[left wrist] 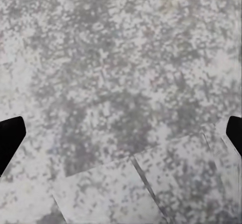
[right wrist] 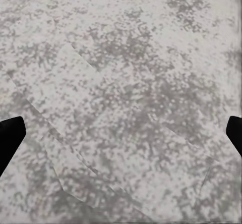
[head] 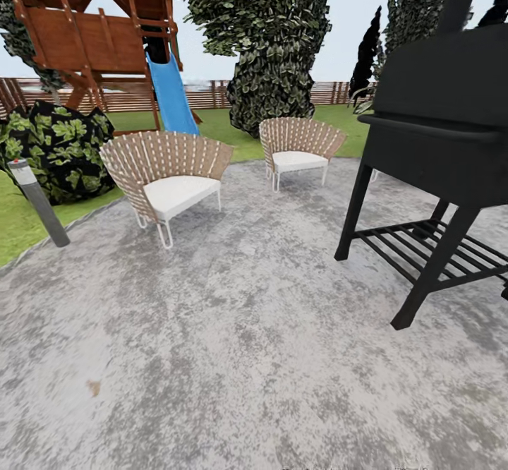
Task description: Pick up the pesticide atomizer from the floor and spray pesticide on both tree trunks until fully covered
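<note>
The pesticide atomizer is out of view, and so are the two bare-trunked trees. Grey stone paving (head: 240,329) spreads under me, with green grass (head: 21,216) beyond its left edge and the brown slat fence (head: 212,92) at the back. In the left wrist view my left gripper (left wrist: 121,138) is open, its black fingertips (left wrist: 10,138) wide apart over bare paving. My right gripper (right wrist: 121,138) is open too, with its fingertips (right wrist: 10,135) at the picture's edges and nothing between them.
A black grill on legs (head: 437,145) stands close at the right. Two woven chairs (head: 166,173) (head: 300,145) sit ahead on the paving. A grey bollard lamp (head: 39,202) and a leafy bush (head: 60,145) are left. A wooden playset with a blue slide (head: 169,92), a leafy shrub (head: 271,53) and a dark cypress (head: 367,53) stand behind.
</note>
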You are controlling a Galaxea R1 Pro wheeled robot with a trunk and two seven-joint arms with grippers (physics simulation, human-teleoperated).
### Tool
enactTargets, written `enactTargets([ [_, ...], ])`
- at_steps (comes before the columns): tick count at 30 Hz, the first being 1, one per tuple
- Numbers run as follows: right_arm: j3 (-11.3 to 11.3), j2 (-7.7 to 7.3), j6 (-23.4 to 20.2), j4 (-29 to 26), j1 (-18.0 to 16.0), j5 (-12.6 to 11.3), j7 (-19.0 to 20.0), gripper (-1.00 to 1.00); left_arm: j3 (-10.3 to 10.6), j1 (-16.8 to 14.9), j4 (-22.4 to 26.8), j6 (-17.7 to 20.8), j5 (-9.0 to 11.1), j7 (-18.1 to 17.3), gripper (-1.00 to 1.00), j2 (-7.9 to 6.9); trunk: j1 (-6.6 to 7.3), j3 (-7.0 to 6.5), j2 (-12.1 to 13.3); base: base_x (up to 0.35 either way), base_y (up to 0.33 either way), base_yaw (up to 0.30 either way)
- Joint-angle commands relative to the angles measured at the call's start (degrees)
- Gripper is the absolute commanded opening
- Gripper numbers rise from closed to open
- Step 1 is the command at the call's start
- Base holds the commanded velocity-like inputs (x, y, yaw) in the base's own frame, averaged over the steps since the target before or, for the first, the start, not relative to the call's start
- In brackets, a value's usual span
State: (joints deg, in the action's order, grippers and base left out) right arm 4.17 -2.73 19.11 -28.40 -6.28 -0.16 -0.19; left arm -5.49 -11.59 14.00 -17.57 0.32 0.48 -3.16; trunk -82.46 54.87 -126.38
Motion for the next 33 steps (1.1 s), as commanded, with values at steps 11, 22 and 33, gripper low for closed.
enactTargets([
  [11, -0.02, 0.01, 0.14, 0.09, -0.04, -0.01, 0.01, 1.00, -0.11, -0.01, -0.03, -0.19, 0.03, 0.05, 1.00, 0.01, 0.01, 0.05, -0.02, 0.000, 0.000, -0.300],
  [22, -0.04, 0.01, 0.14, 0.09, -0.04, -0.01, 0.01, 1.00, -0.07, -0.01, -0.03, -0.19, 0.03, 0.05, 1.00, 0.03, 0.01, 0.05, -0.02, 0.000, 0.000, -0.300],
  [33, -0.16, -2.46, 0.73, 0.52, -0.04, 0.07, 0.05, 1.00, 0.21, -0.09, 0.21, -0.19, -0.17, -0.18, 1.00, 2.61, 0.01, -0.02, -0.02, 0.000, 0.000, -0.300],
])
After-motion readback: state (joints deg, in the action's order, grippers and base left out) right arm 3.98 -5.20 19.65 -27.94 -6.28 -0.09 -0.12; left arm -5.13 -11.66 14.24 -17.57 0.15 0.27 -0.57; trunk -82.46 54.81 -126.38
